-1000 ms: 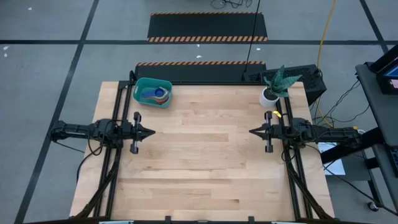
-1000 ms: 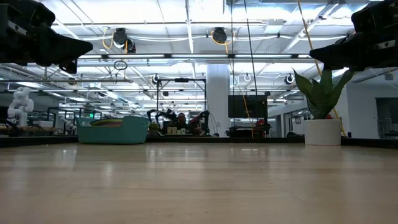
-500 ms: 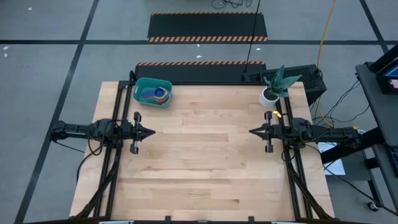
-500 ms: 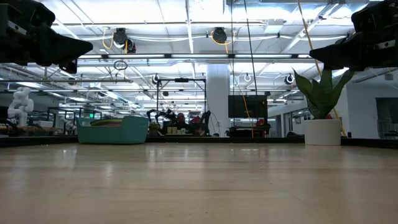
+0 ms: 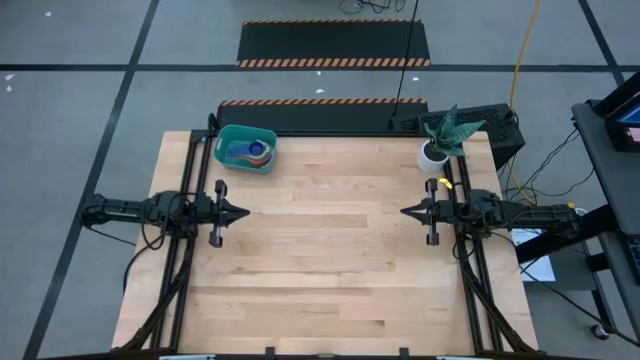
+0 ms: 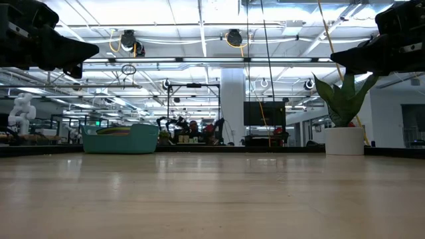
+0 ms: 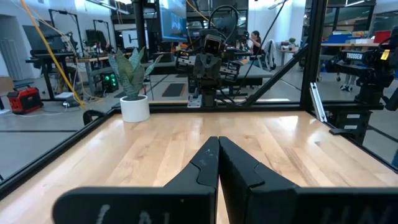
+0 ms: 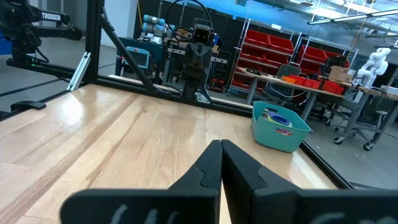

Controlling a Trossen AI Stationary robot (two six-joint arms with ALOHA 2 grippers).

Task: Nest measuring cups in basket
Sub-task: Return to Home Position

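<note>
Left gripper point(image 5: 244, 212): at the table's point(image 5: 320, 270) left edge, tips pressed together, empty.
Basket point(image 5: 221, 150): far left corner (well apart from both grippers).
Cups point(image 5: 250, 152): nested inside the basket.
Right gripper point(image 5: 404, 212): at the right edge, tips pressed together, empty.

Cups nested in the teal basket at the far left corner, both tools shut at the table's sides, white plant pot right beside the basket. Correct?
No. The white plant pot is not beside the basket; the high view shows it at the far right corner. The rest holds: the measuring cups sit nested in the basket, and the left tool and right tool are shut.
</note>
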